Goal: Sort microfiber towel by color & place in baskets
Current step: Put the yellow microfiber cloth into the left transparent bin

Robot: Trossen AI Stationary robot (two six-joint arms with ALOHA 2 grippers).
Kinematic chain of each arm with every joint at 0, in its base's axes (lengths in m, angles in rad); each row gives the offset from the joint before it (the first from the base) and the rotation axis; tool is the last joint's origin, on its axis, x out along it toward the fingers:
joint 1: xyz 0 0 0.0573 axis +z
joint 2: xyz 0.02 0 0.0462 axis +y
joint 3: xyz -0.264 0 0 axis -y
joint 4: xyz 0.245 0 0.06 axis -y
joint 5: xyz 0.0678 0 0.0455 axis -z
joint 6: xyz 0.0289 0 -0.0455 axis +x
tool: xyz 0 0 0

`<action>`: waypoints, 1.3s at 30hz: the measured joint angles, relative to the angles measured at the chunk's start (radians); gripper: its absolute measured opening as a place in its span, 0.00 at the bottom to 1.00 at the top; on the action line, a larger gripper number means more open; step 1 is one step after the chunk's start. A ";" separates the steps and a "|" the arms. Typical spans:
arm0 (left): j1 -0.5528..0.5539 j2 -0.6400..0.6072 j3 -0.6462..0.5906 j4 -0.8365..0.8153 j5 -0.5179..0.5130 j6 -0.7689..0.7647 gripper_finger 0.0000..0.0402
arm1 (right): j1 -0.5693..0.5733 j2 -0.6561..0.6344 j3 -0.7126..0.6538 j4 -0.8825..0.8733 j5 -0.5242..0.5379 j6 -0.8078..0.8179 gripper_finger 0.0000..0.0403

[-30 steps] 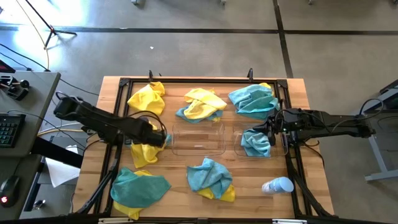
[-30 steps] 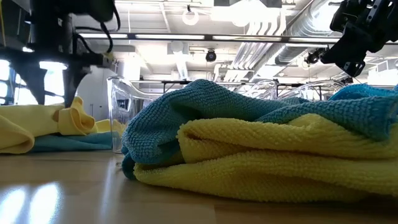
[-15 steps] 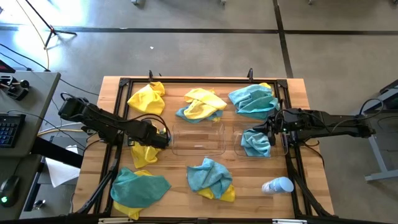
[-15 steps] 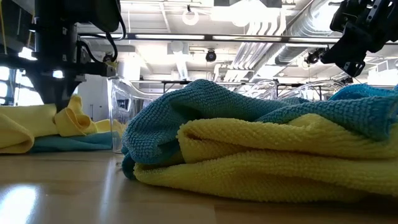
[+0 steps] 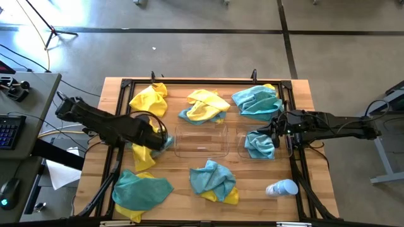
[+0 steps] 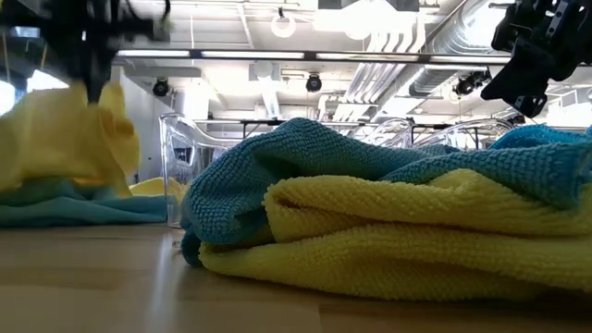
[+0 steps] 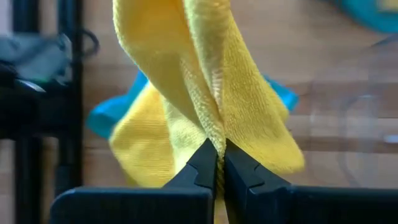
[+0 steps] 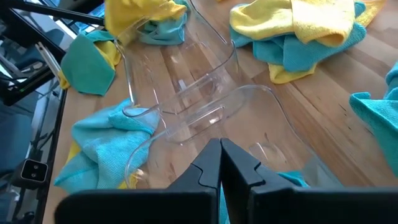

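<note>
My left gripper (image 5: pixel 159 140) is shut on a yellow microfiber towel (image 5: pixel 144 157) left of the empty left basket (image 5: pixel 201 141). The towel hangs below it over a teal towel (image 7: pixel 102 115) lying on the table. My right gripper (image 5: pixel 275 133) hovers shut and touching nothing over the right basket (image 5: pixel 242 146), which holds one teal towel (image 5: pixel 259 145). Mixed yellow and teal towels lie at the back left (image 5: pixel 149 99), back middle (image 5: pixel 205 106), back right (image 5: pixel 257 101), near middle (image 5: pixel 214 180) and near left (image 5: pixel 140 190). My left gripper pinches a bunched fold of the yellow towel (image 7: pixel 214 134) between its two fingers, coming from above and pointing steeply down. The cloth hangs slack below the fingers in several folds (image 6: pixel 79 134). Whether its lower end still touches the teal towel beneath, I cannot tell.
A black metal frame (image 5: pixel 126 85) runs around the wooden table's working area. A white and light-blue bottle (image 5: pixel 282 188) lies at the near right. A desk with a keyboard (image 5: pixel 9 129) stands beyond the table's left edge.
My left gripper has shut on the yellow towel and gone up with it. The towel, which lay crumpled on the teal one, now hangs stretched out below the fingers.
</note>
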 joint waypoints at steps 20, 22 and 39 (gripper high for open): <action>0.011 0.313 0.762 -0.056 -0.363 0.494 0.00 | 0.000 0.000 0.000 0.005 0.068 0.008 0.00; 0.011 0.351 0.852 -0.051 -0.387 0.554 0.00 | 0.000 0.000 0.000 0.005 0.068 0.008 0.00; 0.013 0.493 1.139 0.205 -0.384 0.978 0.00 | 0.000 0.001 0.000 0.005 0.082 0.034 0.00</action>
